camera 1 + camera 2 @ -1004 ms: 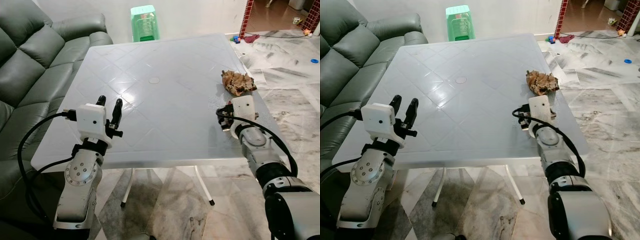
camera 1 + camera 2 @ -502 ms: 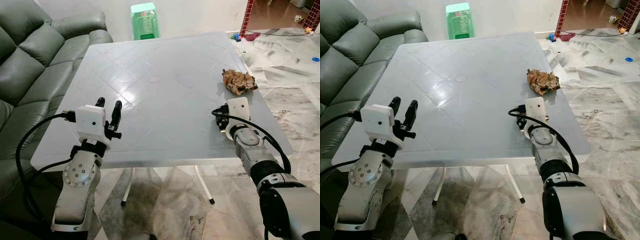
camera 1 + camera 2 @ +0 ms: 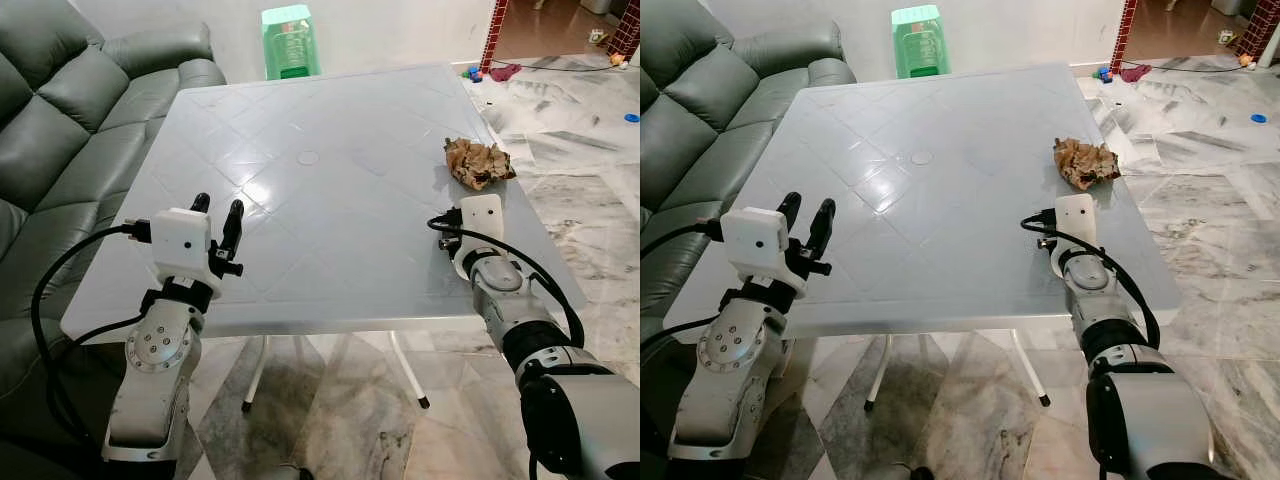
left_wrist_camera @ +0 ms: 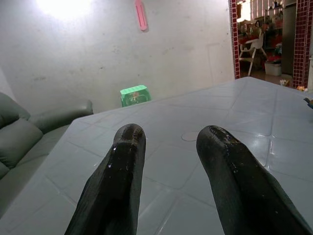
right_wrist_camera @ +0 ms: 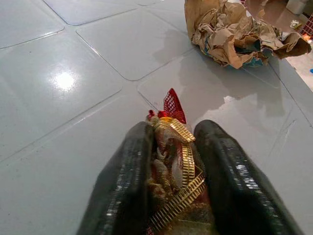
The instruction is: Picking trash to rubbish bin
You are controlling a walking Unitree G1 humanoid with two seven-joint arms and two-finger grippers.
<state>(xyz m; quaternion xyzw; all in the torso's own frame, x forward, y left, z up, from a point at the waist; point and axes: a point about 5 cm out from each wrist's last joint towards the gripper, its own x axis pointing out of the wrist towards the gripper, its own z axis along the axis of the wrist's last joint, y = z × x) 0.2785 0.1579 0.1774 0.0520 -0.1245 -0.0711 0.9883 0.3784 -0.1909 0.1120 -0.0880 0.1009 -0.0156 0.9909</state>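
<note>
Since the frame half a second back, your right arm has barely shifted, and the crumpled paper has not moved.

Your right claw [image 5: 171, 161] is clamped on a red-and-gold foil wrapper [image 5: 173, 142], pinched between both black fingers [image 5: 124, 181] with its torn end poking out past the tips. It looks feather-light, thin and crinkly, so it should crush rather than resist; foil is slick, so keep the squeeze steady or it may slide out on the way to the bin. The claw hovers low over the white surface [image 3: 330, 200], near its right edge.

Just beyond it lies the crumpled brown paper [image 3: 478, 162], a loose wad with a bit of blue showing underneath. I judge it soft, springy and light. Take it across the bulky middle, where the folds are thickest, not by a loose flap that could tear or unfold.

Your left claw [image 3: 217, 215] stands spread and empty at the near left edge, fingers pointing forward. Beyond the surface are a grey sofa [image 3: 60, 110] and a green stool [image 3: 289, 43].
</note>
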